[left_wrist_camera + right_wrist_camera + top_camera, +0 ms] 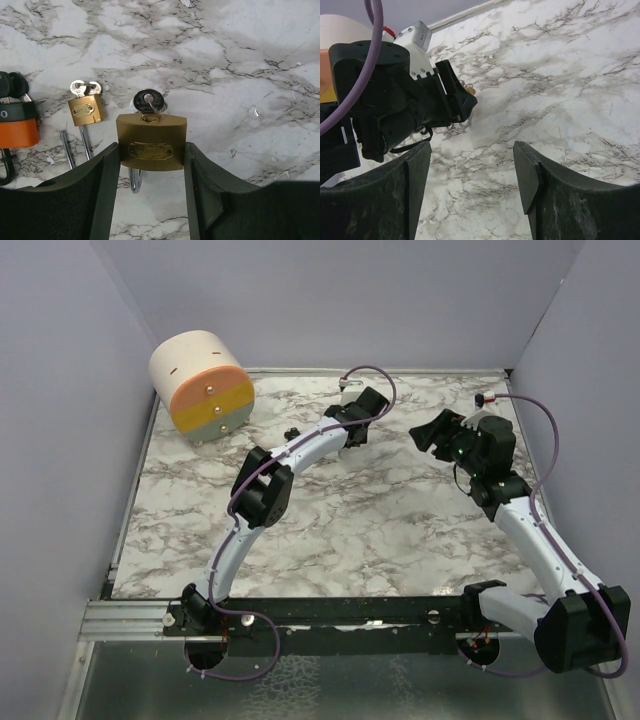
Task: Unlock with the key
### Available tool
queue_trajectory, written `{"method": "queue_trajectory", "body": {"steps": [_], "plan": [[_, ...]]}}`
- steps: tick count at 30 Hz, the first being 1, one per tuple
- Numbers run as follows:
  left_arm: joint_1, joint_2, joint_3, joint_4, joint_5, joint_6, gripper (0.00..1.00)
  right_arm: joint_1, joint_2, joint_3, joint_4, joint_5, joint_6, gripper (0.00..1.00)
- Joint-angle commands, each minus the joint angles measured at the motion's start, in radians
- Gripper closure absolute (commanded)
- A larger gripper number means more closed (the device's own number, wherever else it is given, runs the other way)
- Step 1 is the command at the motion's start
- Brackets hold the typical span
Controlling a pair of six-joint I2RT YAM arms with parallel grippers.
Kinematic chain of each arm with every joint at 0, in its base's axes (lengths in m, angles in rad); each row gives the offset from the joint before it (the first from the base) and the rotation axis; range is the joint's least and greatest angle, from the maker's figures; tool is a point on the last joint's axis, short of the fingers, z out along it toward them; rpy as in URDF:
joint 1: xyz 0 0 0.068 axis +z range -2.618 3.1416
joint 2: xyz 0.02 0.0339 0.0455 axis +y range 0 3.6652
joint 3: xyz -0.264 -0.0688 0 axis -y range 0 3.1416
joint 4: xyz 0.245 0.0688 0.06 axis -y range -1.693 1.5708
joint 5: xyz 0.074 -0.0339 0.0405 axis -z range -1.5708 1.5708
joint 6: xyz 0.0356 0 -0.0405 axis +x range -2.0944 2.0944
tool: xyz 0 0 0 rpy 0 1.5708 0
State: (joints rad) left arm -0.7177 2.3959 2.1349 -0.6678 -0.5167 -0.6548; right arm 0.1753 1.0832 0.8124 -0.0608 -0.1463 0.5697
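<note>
In the left wrist view a brass padlock (151, 135) is held just above the marble. My left gripper (151, 150) is shut on its body, one finger against each side. A key with a dark round head (148, 101) sticks out of the keyhole at the padlock's far end. The chrome shackle (134, 182) points back toward the wrist. From above, the left gripper (350, 425) hides the padlock. My right gripper (472, 150) stands open with only bare marble between its fingers. It sits (430, 432) to the right of the left gripper and faces it.
A smaller brass padlock (85, 110) with silver keys and an orange padlock (17, 131) with dark keys lie left of the held one. A cream cylinder (200, 385) with an orange, yellow and green face stands at the back left. Grey walls enclose the marble table (380, 520).
</note>
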Motion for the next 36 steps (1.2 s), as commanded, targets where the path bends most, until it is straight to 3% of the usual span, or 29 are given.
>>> {"method": "queue_trajectory", "body": {"steps": [1,10,25,28,31,33,34,36], "plan": [[-0.011,0.039,0.065,0.005,0.007,0.001,1.00,-0.007,-0.027,0.003,-0.013,0.028,-0.019,0.33],[-0.011,0.100,0.106,0.023,0.051,-0.033,1.00,-0.013,-0.072,-0.014,-0.028,0.037,-0.025,0.33],[0.002,0.091,0.017,0.172,0.135,-0.024,0.99,-0.018,-0.087,-0.013,-0.037,0.042,-0.036,0.33],[0.007,0.082,0.003,0.193,0.180,-0.012,0.78,-0.018,-0.094,-0.013,-0.034,0.047,-0.040,0.33],[0.011,0.054,-0.027,0.228,0.207,0.002,0.33,-0.019,-0.101,-0.021,-0.030,0.052,-0.041,0.33],[0.012,0.036,-0.047,0.247,0.214,0.003,0.11,-0.019,-0.098,-0.025,-0.030,0.053,-0.039,0.33],[0.011,0.029,-0.051,0.250,0.216,0.004,0.03,-0.019,-0.097,-0.027,-0.030,0.053,-0.038,0.33],[0.011,0.016,-0.050,0.250,0.219,0.014,0.01,-0.019,-0.096,-0.032,-0.030,0.053,-0.035,0.33]]}}
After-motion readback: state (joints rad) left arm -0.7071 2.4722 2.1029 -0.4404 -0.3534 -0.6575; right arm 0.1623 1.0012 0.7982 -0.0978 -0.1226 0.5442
